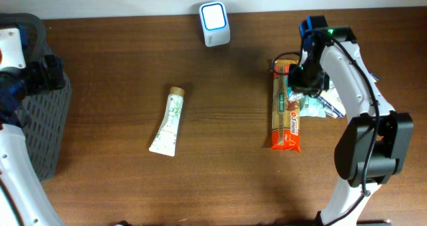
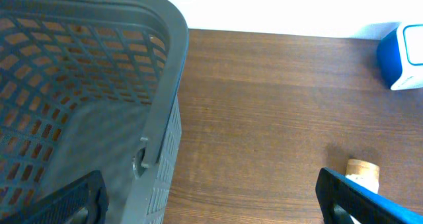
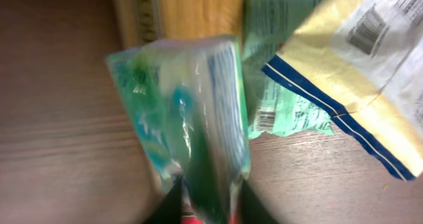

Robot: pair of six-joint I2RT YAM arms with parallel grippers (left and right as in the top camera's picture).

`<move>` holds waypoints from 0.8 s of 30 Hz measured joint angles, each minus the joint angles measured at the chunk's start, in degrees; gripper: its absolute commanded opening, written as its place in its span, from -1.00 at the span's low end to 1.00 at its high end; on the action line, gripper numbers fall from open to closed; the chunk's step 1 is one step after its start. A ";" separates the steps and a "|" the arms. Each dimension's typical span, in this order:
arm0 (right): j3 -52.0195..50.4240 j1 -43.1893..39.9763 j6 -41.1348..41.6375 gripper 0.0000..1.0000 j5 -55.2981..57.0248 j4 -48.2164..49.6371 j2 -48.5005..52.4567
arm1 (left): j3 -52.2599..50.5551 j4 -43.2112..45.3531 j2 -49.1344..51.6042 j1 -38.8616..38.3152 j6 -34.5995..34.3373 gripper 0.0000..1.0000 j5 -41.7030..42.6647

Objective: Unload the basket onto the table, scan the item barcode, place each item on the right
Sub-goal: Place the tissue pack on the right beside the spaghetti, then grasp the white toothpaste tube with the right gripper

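Note:
A green packet [image 3: 192,112] stands blurred between the fingers of my right gripper [image 3: 210,207], which are opening well above the table. From overhead the right gripper [image 1: 308,79] hangs over the pile of items at the right. The white and blue scanner [image 1: 215,24] stands at the back middle of the table, also seen as the scanner [image 2: 402,57] in the left wrist view. My left gripper [image 2: 211,204] is wide open beside the basket with nothing between its fingers.
A grey mesh basket [image 1: 47,119] stands at the left edge. A white tube [image 1: 168,123] lies mid-table. A long orange pasta pack [image 1: 286,113] lies left of the right gripper. A yellow and white bag [image 3: 350,59] with a barcode and another green packet [image 3: 284,112] lie beside it.

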 measured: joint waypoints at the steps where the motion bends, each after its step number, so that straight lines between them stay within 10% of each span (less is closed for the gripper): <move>1: -0.92 -0.20 0.11 0.28 -0.13 0.20 0.00 | 0.00 0.02 0.00 0.00 0.00 0.98 0.00; 7: 4.00 0.15 -2.14 0.16 -9.99 -0.22 0.07 | 0.00 0.00 0.00 0.00 0.00 0.98 0.00; 11: 5.22 8.02 -1.57 0.51 -20.26 7.50 0.07 | 0.00 0.02 0.00 0.00 0.00 0.98 -0.02; 15: 3.69 20.76 4.42 -0.07 -23.32 18.82 0.17 | 0.00 -0.02 0.00 0.00 0.00 0.98 0.00; 24: 2.56 38.88 17.79 -0.38 -13.49 28.87 9.16 | 0.00 0.00 0.00 0.00 0.00 0.98 0.00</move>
